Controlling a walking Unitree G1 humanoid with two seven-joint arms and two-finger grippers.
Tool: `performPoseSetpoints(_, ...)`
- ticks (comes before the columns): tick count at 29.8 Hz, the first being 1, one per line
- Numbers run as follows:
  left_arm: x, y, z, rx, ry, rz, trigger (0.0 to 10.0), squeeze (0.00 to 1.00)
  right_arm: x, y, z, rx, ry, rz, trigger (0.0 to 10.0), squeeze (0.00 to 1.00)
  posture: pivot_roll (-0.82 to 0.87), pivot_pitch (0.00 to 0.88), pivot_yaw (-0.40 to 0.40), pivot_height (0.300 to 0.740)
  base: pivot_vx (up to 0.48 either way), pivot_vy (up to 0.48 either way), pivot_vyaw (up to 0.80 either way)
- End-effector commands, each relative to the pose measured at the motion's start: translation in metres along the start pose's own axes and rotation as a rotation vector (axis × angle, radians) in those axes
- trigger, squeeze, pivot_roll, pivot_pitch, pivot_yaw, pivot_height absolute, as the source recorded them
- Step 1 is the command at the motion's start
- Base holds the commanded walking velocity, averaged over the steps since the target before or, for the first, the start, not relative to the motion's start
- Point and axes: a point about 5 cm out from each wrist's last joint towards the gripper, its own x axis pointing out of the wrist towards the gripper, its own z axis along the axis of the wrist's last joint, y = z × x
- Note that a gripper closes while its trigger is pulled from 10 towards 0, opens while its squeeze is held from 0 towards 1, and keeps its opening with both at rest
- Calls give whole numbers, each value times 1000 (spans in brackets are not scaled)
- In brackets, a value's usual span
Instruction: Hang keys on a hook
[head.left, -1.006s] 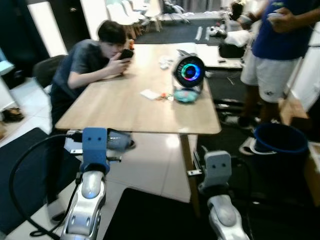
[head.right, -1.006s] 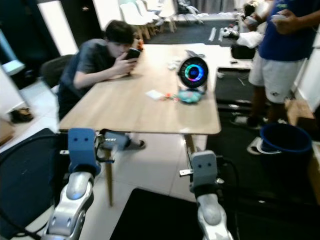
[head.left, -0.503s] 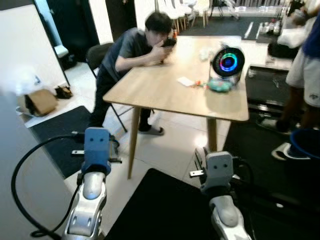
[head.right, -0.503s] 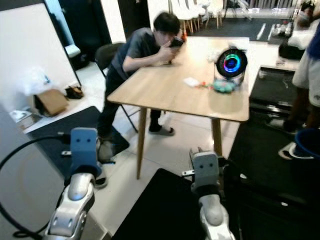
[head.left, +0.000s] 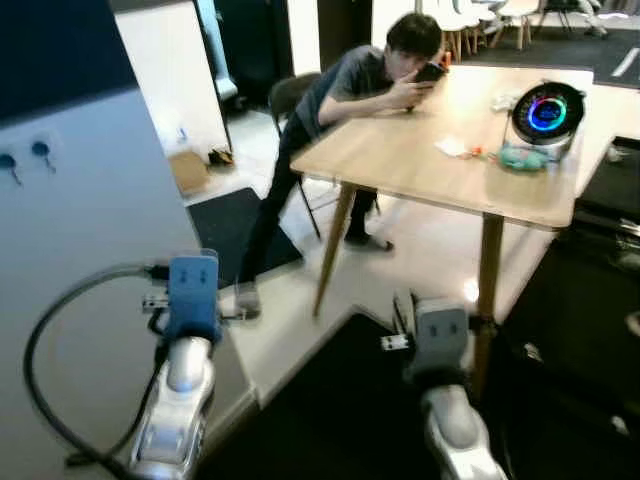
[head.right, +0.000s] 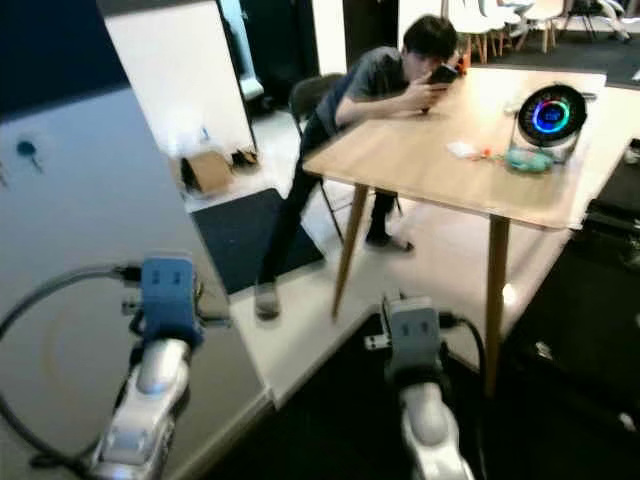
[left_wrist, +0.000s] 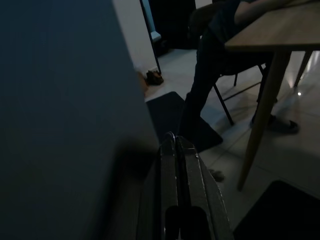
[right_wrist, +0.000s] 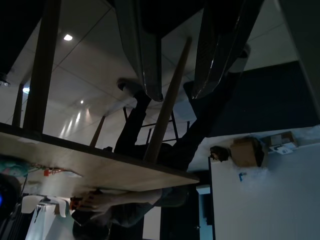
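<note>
Two small blue hooks (head.left: 40, 150) stick out of a pale wall panel (head.left: 90, 230) close on my left. Farther off to the right stands a wooden table (head.left: 420, 165). A white card, an orange bit and a teal pouch (head.left: 520, 157) lie on it beside a round device with a glowing ring (head.left: 547, 112); I cannot make out keys among them. My left gripper (left_wrist: 172, 137) is held low beside the panel, its fingers pressed together with nothing seen between them. My right gripper (right_wrist: 176, 96) is open and empty, pointing toward the table legs.
A person (head.left: 375, 75) sits at the table's far left corner, bent over a phone, on a dark chair (head.left: 295, 95). Black mats (head.left: 245, 230) lie on the pale floor. A cardboard box (head.left: 188, 170) sits by the wall. White chairs stand at the back.
The whole picture has swung left, so the table now sits farther right and away. The wall panel with the blue hooks has come into view. Both arms keep the same pose.
</note>
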Motion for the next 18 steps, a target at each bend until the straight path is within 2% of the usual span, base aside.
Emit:
performPoseSetpoints(1,-1,4,-1,6,4,16,10000,0,-2,3,0,8,4,8,10000,0,51,121,114,740,-322,0,0)
performPoseSetpoints(7,-2,4,-1,8,5,17,10000,0,-2,3,0,12,4,8,10000,0,52,122,114,740,-314,0,0)
performPoseSetpoints(18,-2,3,-2,-2,10,7,10000,0,-1,4,0,16,4,9,10000,0,52,122,114,740,0,0,0)
